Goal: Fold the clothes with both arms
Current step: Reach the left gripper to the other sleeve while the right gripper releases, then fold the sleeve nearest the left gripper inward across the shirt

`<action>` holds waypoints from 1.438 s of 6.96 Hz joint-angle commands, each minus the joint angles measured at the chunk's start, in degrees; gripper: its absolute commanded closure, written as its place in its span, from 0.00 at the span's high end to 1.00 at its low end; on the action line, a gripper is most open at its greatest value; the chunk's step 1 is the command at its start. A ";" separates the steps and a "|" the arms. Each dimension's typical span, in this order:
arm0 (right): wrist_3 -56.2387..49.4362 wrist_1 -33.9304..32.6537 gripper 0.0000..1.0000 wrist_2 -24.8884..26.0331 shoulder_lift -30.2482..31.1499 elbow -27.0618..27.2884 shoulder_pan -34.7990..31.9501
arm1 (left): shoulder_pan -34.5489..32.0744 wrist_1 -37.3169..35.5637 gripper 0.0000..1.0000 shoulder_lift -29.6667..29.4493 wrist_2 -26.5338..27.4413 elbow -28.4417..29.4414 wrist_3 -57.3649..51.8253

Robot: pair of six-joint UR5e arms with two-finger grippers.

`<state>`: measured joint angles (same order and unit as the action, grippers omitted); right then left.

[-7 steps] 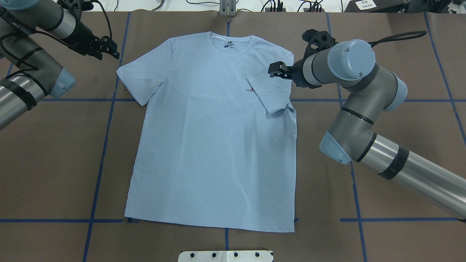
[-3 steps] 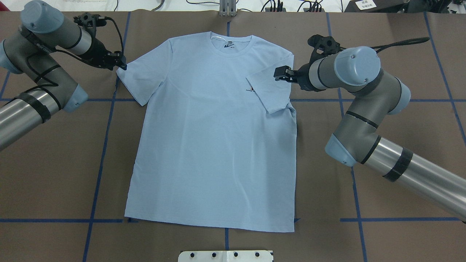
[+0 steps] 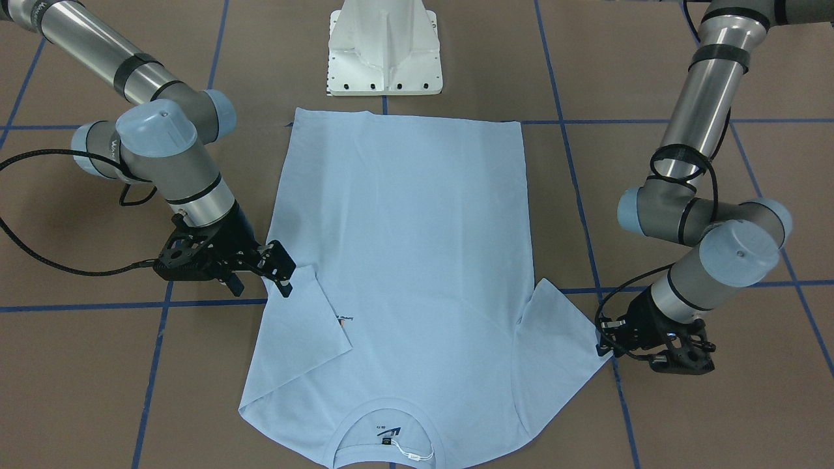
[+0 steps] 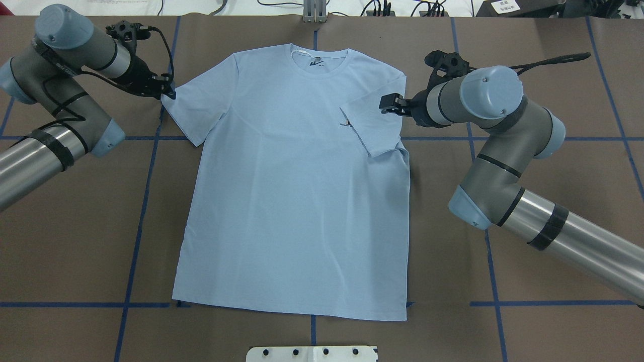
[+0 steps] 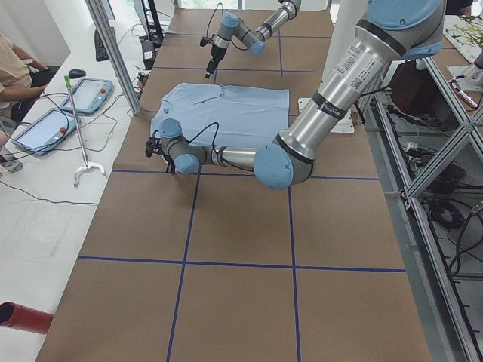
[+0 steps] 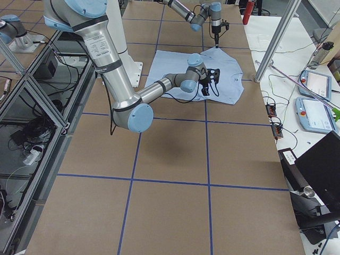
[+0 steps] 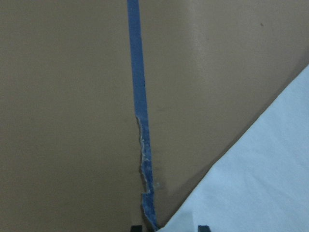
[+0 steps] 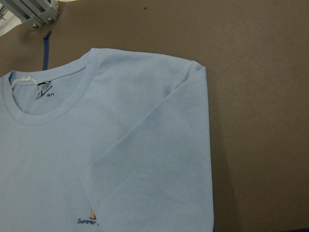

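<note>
1 limp, light T-shirt (image 4: 297,201): pinch its spread sleeve hem (image 4: 179,120), upper left. Left gripper (image 4: 168,93) is closing on it; right gripper (image 4: 386,103) gapes, empty.

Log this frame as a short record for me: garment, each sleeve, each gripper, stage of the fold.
garment: light blue T-shirt, flat and front up on the brown table
right sleeve: folded in over the chest, partly covering the print
left sleeve: spread flat, unfolded
left gripper: closing, fingertips either side of the left sleeve's corner
right gripper: looks open, over the folded sleeve's outer edge, holding nothing
stage: one sleeve folded; body not yet folded
</note>
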<state>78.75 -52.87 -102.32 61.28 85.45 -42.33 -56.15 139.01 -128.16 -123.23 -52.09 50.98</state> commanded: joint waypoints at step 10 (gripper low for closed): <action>-2.11 0.40 1.00 -3.24 -0.11 -1.34 -0.74 | 9.13 0.30 0.65 -11.94 3.79 -3.88 20.38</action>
<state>76.63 -52.47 -105.55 61.18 84.22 -43.06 -47.47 139.28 -139.75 -119.57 -54.76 70.92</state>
